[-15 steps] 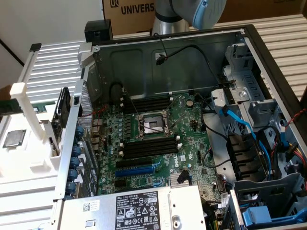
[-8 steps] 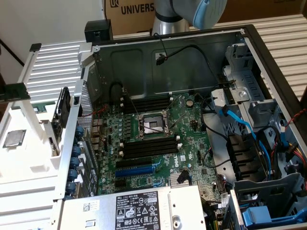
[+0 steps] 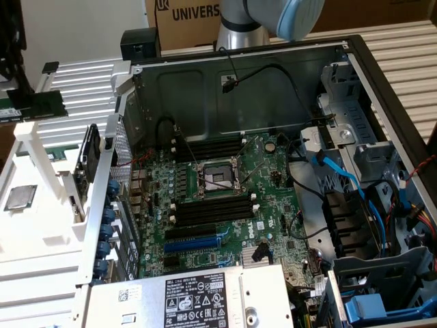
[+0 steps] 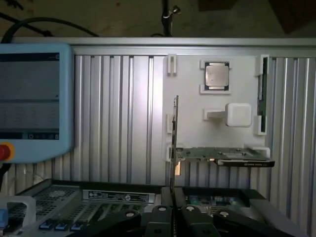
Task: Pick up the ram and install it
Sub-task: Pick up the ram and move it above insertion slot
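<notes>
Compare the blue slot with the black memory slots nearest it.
The blue slot is single and shorter; the black memory slots sit side by side, longer. The black memory slots carry white end clips; the blue slot shows none. Both lie parallel, empty.

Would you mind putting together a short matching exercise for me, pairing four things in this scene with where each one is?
Things:
1. expansion slot
2. processor chip
3. ram
4. cardboard box

Places:
A. upright in the gripper
B. beyond the far wall of the computer case
C. on the motherboard, blue
D. flat on the white tray

Pairs: 1-C, 2-D, 3-A, 4-B.
</notes>
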`<action>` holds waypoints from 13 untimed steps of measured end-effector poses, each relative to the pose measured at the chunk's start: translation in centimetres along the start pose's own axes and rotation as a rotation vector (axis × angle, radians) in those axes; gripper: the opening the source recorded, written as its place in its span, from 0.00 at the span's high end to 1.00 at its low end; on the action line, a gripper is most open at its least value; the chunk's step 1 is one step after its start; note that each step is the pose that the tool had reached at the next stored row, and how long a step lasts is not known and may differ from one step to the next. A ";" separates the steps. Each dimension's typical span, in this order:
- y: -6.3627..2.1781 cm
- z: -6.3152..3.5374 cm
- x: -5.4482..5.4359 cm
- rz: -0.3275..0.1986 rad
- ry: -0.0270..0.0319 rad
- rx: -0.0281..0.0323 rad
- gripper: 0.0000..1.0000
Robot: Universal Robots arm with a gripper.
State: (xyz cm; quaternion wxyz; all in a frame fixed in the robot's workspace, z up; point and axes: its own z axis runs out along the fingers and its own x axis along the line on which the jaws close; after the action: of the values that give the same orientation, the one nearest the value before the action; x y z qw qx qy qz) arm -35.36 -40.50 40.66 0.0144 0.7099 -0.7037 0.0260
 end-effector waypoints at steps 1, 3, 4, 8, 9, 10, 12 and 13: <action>-0.34 -0.19 0.0 0.000 0.0005 0.0002 0.87; -1.03 -0.60 0.0 0.000 0.0021 -0.0001 0.87; -1.36 -0.79 0.1 0.000 0.0029 -0.0001 0.87; -3.08 -1.82 0.1 0.000 0.0054 -0.0005 0.87; -3.76 -2.24 0.1 0.000 0.0057 -0.0007 0.87; -4.11 -2.42 0.1 0.000 0.0057 -0.0008 0.87; -4.93 -2.62 0.1 0.000 0.0057 -0.0009 0.87; -5.38 -2.62 0.1 0.000 0.0057 -0.0008 0.87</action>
State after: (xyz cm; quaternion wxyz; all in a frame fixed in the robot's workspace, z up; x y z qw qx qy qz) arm -30.03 -40.38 43.37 0.0167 0.7099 -0.7036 0.0277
